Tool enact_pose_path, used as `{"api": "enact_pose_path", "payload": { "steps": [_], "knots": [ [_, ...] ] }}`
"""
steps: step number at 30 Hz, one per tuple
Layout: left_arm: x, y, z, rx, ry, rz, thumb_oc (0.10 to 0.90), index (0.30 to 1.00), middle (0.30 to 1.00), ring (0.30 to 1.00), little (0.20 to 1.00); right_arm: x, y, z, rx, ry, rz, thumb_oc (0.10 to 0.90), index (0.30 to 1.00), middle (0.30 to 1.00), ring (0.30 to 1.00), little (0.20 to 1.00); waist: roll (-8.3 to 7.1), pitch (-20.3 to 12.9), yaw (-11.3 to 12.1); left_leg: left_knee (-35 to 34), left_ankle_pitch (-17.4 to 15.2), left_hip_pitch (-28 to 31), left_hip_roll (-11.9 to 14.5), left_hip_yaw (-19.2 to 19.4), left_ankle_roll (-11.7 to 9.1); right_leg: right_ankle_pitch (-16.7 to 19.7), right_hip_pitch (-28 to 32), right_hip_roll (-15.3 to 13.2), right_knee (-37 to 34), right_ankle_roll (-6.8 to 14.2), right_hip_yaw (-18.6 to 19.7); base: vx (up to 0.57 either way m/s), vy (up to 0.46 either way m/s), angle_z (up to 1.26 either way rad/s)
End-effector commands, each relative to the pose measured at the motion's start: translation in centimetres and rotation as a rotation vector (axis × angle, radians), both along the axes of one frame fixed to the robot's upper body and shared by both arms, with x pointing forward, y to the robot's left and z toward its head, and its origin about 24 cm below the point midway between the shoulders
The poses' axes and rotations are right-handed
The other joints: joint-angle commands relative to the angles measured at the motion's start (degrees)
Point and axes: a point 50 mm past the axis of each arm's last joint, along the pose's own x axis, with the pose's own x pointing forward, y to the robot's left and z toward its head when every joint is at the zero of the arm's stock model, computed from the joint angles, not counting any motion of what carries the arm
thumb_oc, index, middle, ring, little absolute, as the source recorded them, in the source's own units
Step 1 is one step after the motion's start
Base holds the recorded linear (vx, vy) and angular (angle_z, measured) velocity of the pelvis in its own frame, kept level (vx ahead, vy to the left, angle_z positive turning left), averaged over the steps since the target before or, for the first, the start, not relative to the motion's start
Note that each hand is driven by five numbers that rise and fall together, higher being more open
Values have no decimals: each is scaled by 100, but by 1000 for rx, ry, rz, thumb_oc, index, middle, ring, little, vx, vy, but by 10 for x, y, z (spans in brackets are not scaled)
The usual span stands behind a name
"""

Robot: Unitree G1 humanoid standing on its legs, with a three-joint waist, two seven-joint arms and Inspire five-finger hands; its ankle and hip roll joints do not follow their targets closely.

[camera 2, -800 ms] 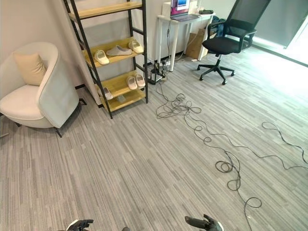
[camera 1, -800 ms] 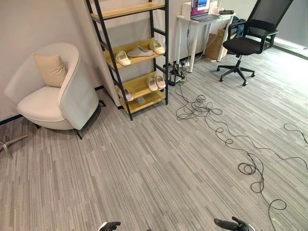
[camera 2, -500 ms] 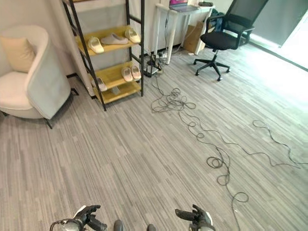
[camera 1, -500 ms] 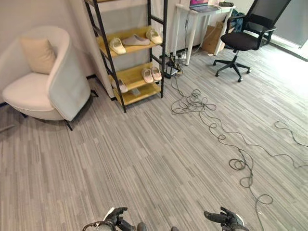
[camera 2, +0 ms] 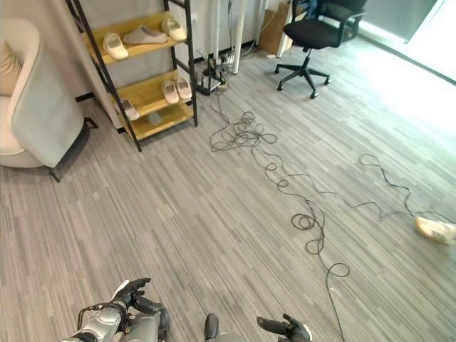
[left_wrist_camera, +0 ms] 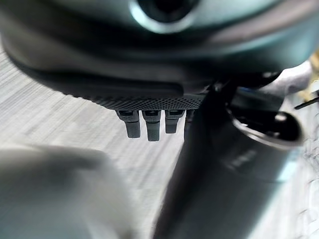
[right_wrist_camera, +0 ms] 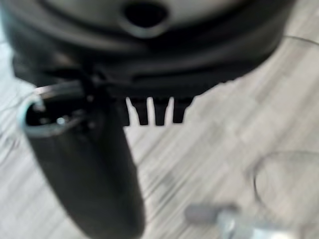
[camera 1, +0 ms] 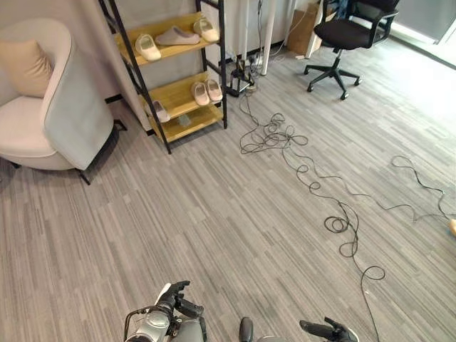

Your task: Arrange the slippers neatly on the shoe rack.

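Left hand point(camera 1: 173, 298), right hand point(camera 2: 285, 328): relaxed, empty.

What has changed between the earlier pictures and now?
The camera tipped downward, so the whole scene slid up; a slipper on the floor came into sight at the right. The left robot hand and right robot hand hang open, empty. Slippers on the shoe rack stayed put.

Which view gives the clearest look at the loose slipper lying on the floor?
The right eye view: the slipper lies whole on the floor at far right. The left eye view catches just a sliver at its right edge.
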Motion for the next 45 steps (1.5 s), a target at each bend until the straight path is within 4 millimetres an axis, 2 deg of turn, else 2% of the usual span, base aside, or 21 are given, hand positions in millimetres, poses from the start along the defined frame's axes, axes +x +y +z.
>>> {"api": "enact_pose_path", "payload": {
  "steps": [1, 4, 7, 8, 9, 11, 12, 16, 17, 18, 20, 22, 24, 25, 27, 28, 32, 35, 36, 42, 45],
  "knots": [
    [-24, 10, -10, 42, 73, -12, 800, 900, 900, 900, 900, 18, -15, 13, -62, -79, 68, 800, 900, 900, 900, 900, 65, 30, 331, 368, 10, -416, 86, 47, 209, -1159, 861, -216, 450, 506, 122, 332, 60, 8],
    [-44, 19, -17, 53, 152, 28, 800, 900, 900, 900, 900, 8, 8, 1, -9, -2, 157, 800, 900, 900, 900, 900, -72, -285, 625, -716, 188, -393, -133, 93, 297, -1282, 1148, -161, 360, 645, 317, 472, 135, 0],
    [-51, 30, -19, 100, 204, 17, 800, 900, 900, 900, 900, 10, 33, -5, 47, -13, 203, 800, 900, 900, 900, 900, -420, -477, 692, -246, 92, -408, -386, 18, 604, -1045, 909, -387, 1185, 1009, 368, 534, 163, -62],
    [-51, 30, -19, 100, 204, 17, 800, 900, 900, 900, 900, 10, 33, -5, 46, -14, 203, 800, 900, 900, 900, 900, -407, -489, 702, -248, 99, -422, -367, 19, 601, -1030, 891, -371, 1181, 1006, 381, 546, 256, -56],
    [-48, 31, -18, 140, 211, -45, 800, 900, 900, 900, 900, 11, 40, -6, 78, -18, 207, 800, 900, 900, 900, 900, -446, -423, 566, -176, -245, -90, -488, 66, 806, -102, 417, -525, 2477, 1440, 447, 341, 243, -32],
    [-31, 30, -12, 166, 156, -82, 800, 900, 900, 900, 900, 30, 47, 0, 68, -76, 273, 800, 900, 900, 900, 900, -126, -214, 279, -292, -560, 605, -433, -27, 1034, 769, -418, -688, 4200, 1547, 209, 571, 342, 1],
    [-23, 31, -8, 151, 129, -52, 800, 900, 900, 900, 900, 32, 46, 1, 60, -86, 268, 800, 900, 900, 900, 900, -8, -163, 180, -431, -631, 905, -405, -97, 1058, 746, -698, -752, 4464, 1481, 18, 614, 229, 30],
    [-11, 21, -3, -52, 40, 97, 800, 900, 900, 900, 900, 18, 35, -1, 60, -62, 234, 800, 900, 900, 900, 900, 261, -59, -254, -546, -1043, 1795, -449, -437, 938, -180, -1437, -746, 3296, 1088, -231, 679, -53, 40],
    [-11, 19, -3, -45, 43, 78, 800, 900, 900, 900, 900, 16, 32, -1, 52, -53, 229, 800, 900, 900, 900, 900, 230, -54, -343, -552, -1205, 1987, -478, -519, 878, -100, -1552, -800, 2607, 1080, -99, 799, -311, 109],
    [-27, 17, -12, -40, 112, 101, 800, 900, 900, 900, 900, 8, 28, -3, 46, -18, 223, 800, 900, 900, 900, 900, 171, -163, -537, -732, -1525, 2515, -449, -698, 684, 332, -1859, -1064, 1003, 1212, 302, 1030, -403, 143],
    [-44, 19, -20, -235, 149, 440, 800, 900, 900, 900, 900, -4, 25, -7, 58, 36, 203, 800, 900, 900, 900, 900, 202, -344, -636, -837, -1705, 2964, -262, -899, 545, 515, -1909, -1069, 712, 1329, 656, 970, -439, 99],
    [-41, 12, -20, -311, 113, 550, 800, 900, 900, 900, 900, -10, 28, -10, 60, 64, 222, 800, 900, 900, 900, 900, 160, -449, -665, -668, -1703, 3210, -86, -1073, 439, 637, -1950, -886, 1125, 1270, 800, 658, -410, 53],
    [-28, -6, -16, -504, 55, 677, 800, 900, 900, 900, 900, -10, 30, -10, 36, 82, 271, 800, 900, 900, 900, 900, 137, -361, -565, 1439, -725, 2361, 368, -1098, 193, 300, -1620, -662, 1452, 866, 585, 396, -437, 85],
    [-27, -6, -16, -503, 54, 678, 800, 900, 900, 900, 900, -10, 30, -10, 37, 82, 271, 800, 900, 900, 900, 900, 122, -377, -583, 1437, -709, 2332, 351, -1115, 194, 309, -1635, -682, 1444, 867, 575, 120, -329, 63],
    [-10, -6, -8, -598, -37, 858, 800, 900, 900, 900, 900, 9, 31, -5, -2, 43, 327, 800, 900, 900, 900, 900, -150, -12, -236, 3349, -377, 1194, 717, -747, 489, -152, -1091, -567, 1561, 388, 191, 235, -510, 113],
    [-6, -10, -6, -611, -44, 875, 800, 900, 900, 900, 900, 17, 33, -3, -18, 29, 356, 800, 900, 900, 900, 900, -182, 48, -161, 3418, -448, 1044, 799, -558, 507, -288, -985, -527, 1621, 339, 127, 212, -367, 109],
    [-15, -6, -10, -537, -7, 902, 800, 900, 900, 900, 900, 35, 34, 4, -74, -7, 406, 800, 900, 900, 900, 900, -270, 64, 66, 2766, -675, 510, 628, -266, 458, -546, -564, -528, 1562, 385, -55, 351, -65, -7],
    [-33, 3, -18, -449, 56, 924, 800, 900, 900, 900, 900, 43, 37, 6, -90, -37, 401, 800, 900, 900, 900, 900, -294, -35, 266, 1221, -596, 385, 630, 206, 393, -806, -112, -517, 1398, 512, -271, 376, 92, -25],
    [-43, 11, -21, -430, 85, 965, 800, 900, 900, 900, 900, 49, 42, 8, -97, -56, 422, 800, 900, 900, 900, 900, -280, -147, 457, 500, -427, 356, 373, 122, 353, -796, 117, -439, 1306, 615, -241, 415, 149, -12],
    [-60, 31, -24, -337, 122, 988, 800, 900, 900, 900, 900, 44, 57, 4, -76, -62, 444, 800, 900, 900, 900, 900, -385, -400, 471, 162, -567, 648, -130, -104, 547, -721, 195, -658, 1616, 959, -214, 317, 225, -38],
    [-64, 43, -22, -290, 112, 982, 800, 900, 900, 900, 900, 39, 66, 1, -25, -68, 405, 800, 900, 900, 900, 900, -361, -494, 417, -13, -707, 966, -349, -142, 753, -321, -11, -826, 2357, 1198, -97, 228, 218, -3]
  ]
}}
